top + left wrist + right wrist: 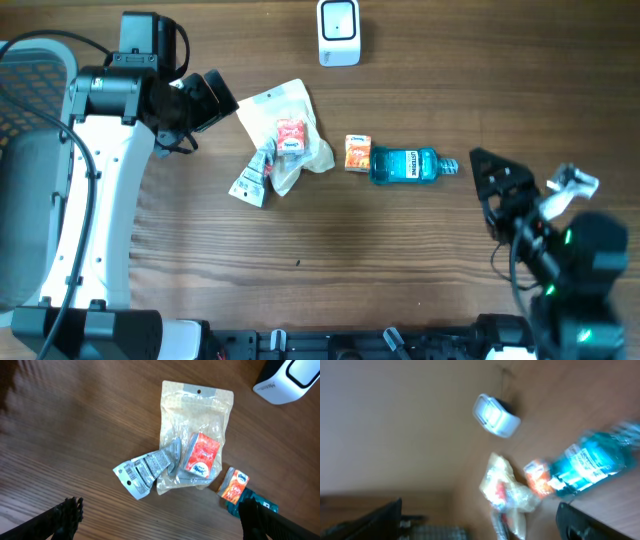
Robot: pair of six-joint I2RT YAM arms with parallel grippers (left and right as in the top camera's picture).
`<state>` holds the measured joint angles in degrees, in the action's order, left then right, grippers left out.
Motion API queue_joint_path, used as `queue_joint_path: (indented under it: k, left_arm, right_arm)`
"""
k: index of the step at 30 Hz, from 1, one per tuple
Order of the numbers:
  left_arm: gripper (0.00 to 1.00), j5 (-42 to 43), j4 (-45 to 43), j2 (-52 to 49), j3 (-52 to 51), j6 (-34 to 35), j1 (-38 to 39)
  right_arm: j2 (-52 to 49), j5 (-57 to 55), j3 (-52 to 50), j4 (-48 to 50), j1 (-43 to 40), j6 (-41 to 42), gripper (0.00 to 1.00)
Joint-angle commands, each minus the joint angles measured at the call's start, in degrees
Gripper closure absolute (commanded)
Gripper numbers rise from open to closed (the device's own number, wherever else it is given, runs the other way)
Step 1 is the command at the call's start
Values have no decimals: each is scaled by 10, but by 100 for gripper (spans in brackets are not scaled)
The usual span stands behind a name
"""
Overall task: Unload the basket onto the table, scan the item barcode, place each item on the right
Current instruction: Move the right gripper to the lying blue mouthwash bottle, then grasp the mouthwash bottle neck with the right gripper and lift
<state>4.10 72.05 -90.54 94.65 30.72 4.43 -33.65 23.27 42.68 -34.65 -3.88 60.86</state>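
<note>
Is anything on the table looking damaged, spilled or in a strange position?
Nothing is spilled or visibly damaged. The blue mouthwash bottle lies on its side, and the clear bag is crumpled, overlapping a grey packet.

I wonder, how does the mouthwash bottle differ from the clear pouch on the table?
The bottle is blue-green with a printed label; the pouch is clear and crinkled, showing a red box inside. The bottle lies on its side; the pouch lies flat. The bottle sits against an orange packet; the pouch overlaps a grey sachet. Both rest on the table, and neither is held.
</note>
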Motion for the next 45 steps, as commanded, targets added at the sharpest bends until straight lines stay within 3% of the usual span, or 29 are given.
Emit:
queue_joint_path:
  k: [1, 5, 7, 9, 12, 14, 17, 30, 34, 38, 41, 45]
  left_arm:
    - [0, -6, 0, -2, -2, -4, -2]
    - [0, -6, 0, -2, -2, -4, -2]
    - [0, -6, 0, -2, -2, -4, -2]
    - [0, -6, 0, -2, -2, -4, -2]
    - [0, -6, 0, -2, -2, -4, -2]
    - [0, -6, 0, -2, -2, -4, -2]
    - [0, -6, 0, -2, -2, -4, -2]
    - [0, -5, 0, -2, -2, -4, -2]
    - [0, -6, 0, -2, -2, -4, -2]
    - [0, -6, 0, -2, -2, -4, -2]
    - [0, -6, 0, -2, -2, -4, -2]
    - [0, -6, 0, -2, -2, -4, -2]
  right_arm:
    - [-194, 1, 146, -134, 2, -98, 0]
    - [-379, 85, 163, -132, 2, -44, 0]
    - [-454, 150, 164, -103, 6, -113, 0]
    - [-488, 116, 164, -113, 30, -131, 0]
    - [-486, -8, 174, -136, 93, -125, 0]
    - [-486, -137, 222, -206, 143, -74, 0]
    - [-491, -232, 318, -293, 177, -52, 0]
    - [-551, -167, 329, -305, 182, -23, 0]
    - [-577, -167, 329, -262, 182, -22, 1]
    - [-599, -186, 329, -257, 183, 72, 8]
    - [-659, -185, 329, -251, 198, 191, 7]
    - [-754, -176, 329, -204, 202, 246, 4]
